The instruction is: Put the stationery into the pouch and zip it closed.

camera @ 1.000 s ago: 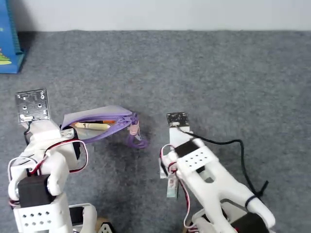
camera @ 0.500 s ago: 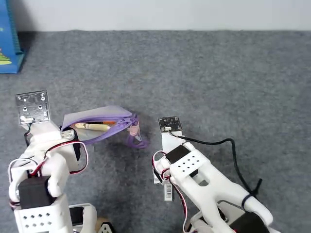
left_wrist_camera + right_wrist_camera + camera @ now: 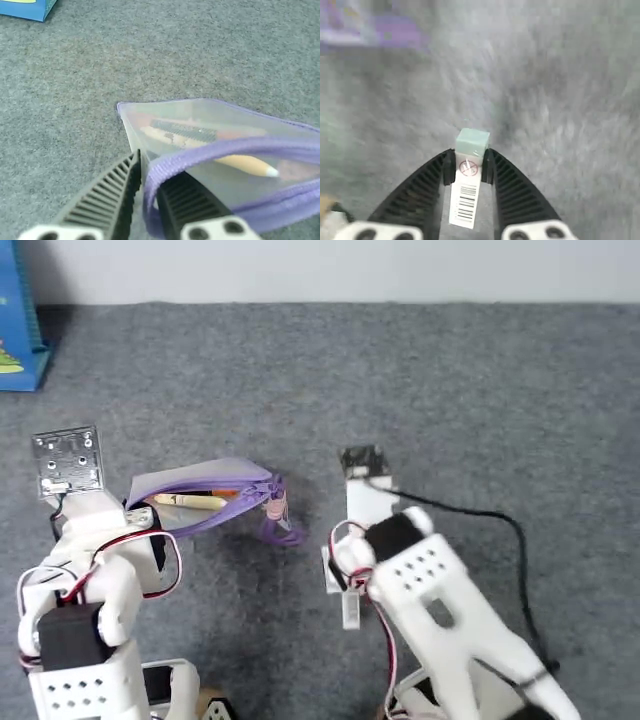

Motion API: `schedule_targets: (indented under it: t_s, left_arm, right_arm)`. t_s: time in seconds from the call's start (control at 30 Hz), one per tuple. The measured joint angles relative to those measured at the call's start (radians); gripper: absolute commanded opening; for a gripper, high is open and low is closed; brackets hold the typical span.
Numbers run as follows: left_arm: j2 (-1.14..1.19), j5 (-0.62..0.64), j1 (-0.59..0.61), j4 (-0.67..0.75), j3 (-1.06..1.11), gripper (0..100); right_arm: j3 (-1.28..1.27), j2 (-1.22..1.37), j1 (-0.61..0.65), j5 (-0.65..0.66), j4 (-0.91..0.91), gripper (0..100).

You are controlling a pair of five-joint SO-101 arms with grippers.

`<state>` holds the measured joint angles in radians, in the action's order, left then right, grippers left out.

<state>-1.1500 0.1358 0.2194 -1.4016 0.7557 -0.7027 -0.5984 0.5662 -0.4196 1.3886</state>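
The purple pouch (image 3: 205, 490) sits unzipped on the grey bench (image 3: 450, 390) with a yellow pencil (image 3: 220, 160) inside, its rim pinched by the left pincer (image 3: 145, 167). Off to one side, the right pincer (image 3: 468, 162) grips a mint eraser (image 3: 471, 141).

I work at what looks like a plain indoor test setup: a bench (image 3: 480, 380) covered in grey felt, a bare white wall (image 3: 350, 270) behind, a blue box (image 3: 15, 310) at one corner.
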Motion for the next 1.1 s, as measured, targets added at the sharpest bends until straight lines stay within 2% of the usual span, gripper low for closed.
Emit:
schedule_targets:
  t_s: [0.13, 0.33, 0.57, 0.8, 1.1]
  left_arm:
    - [0.0, 0.0, 0.0, 0.0, 0.0, 1]
    - [0.0, 0.0, 0.0, 0.0, 0.0, 1]
    - [0.0, 0.0, 0.0, 0.0, 0.0, 1]
    - [0.0, 0.0, 0.0, 0.0, 0.0, 1]
    - [0.0, 0.0, 0.0, 0.0, 0.0, 1]
  right_arm:
    - [0.118, -0.129, 0.008, 0.037, 0.015, 0.8]
    - [0.216, -0.245, 0.106, 0.051, -0.049, 0.8]
    - [0.222, -0.302, 0.195, 0.051, -0.313, 0.8]
    - [0.199, -0.311, 0.219, 0.051, -0.598, 0.8]
    - [-0.101, -0.315, 0.244, 0.051, -1.054, 0.8]
